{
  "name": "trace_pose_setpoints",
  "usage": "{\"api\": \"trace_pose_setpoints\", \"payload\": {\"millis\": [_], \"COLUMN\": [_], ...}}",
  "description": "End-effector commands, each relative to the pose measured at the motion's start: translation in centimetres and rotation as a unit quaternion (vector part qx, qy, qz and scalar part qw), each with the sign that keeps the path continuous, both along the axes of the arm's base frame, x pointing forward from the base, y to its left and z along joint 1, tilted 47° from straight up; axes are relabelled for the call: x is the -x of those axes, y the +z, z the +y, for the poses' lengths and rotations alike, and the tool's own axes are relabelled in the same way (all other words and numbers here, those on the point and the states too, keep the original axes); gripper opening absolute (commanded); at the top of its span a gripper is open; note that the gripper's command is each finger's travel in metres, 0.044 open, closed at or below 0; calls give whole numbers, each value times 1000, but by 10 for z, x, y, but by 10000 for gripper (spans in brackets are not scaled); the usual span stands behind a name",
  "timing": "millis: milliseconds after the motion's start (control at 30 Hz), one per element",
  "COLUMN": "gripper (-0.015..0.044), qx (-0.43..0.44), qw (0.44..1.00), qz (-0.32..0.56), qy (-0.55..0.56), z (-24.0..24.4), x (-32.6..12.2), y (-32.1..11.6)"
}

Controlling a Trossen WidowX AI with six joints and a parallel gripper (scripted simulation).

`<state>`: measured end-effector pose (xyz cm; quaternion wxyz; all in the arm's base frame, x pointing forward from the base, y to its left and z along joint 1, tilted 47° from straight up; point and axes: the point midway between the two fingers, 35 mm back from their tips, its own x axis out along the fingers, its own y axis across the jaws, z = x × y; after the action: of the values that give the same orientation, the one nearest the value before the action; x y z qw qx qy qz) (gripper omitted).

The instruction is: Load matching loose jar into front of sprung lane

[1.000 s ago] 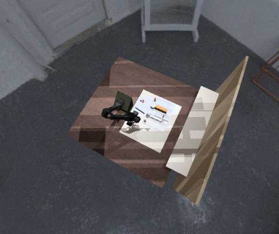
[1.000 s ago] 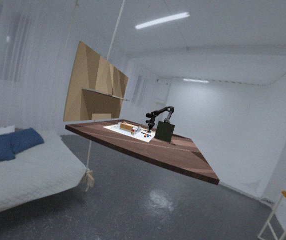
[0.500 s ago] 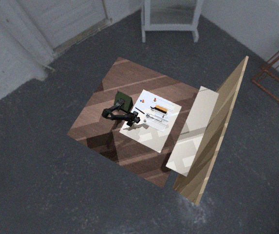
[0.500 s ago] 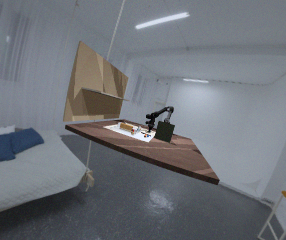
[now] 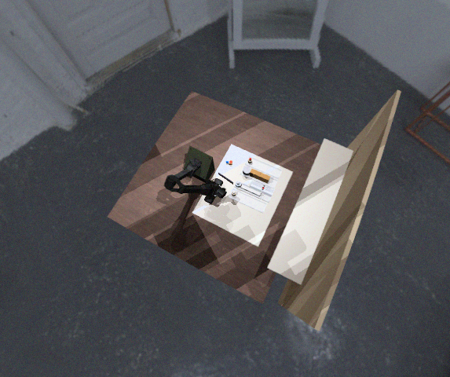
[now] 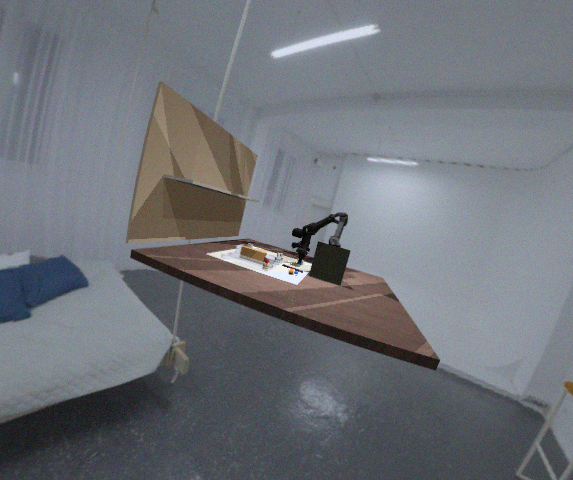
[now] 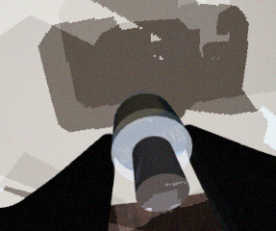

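Observation:
My gripper is shut on a jar with a dark, narrow top, a pale ring-shaped shoulder and a dark body. One finger is on each side of it in the wrist view. The jar stands over the white mat; I cannot tell whether its base touches. The top and exterior views are too small to show it under the gripper. The pale lane unit lies on the mat beyond the gripper. A small round-topped jar is at its near side. Which jar is in the sprung lane is too small to tell.
An orange-brown block lies along the unit. A red-topped bottle stands farther along. A black bar lies near the gripper. Small orange and blue pieces and a dark green panel are also there.

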<state>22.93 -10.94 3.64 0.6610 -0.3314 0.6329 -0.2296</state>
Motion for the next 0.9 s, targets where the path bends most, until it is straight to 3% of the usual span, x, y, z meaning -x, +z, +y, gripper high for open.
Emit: {"api": "trace_pose_setpoints", "payload": {"millis": [0,600,867], "gripper": [0,0,0], "qx": [-5,-3,-4], "qw": [1000,1000,1000], "qz": [-4,-3,-3], "qy": [1,0,1], "z": [12,75,83], "x": [-3,8,-1], "y": [8,68,60]}}
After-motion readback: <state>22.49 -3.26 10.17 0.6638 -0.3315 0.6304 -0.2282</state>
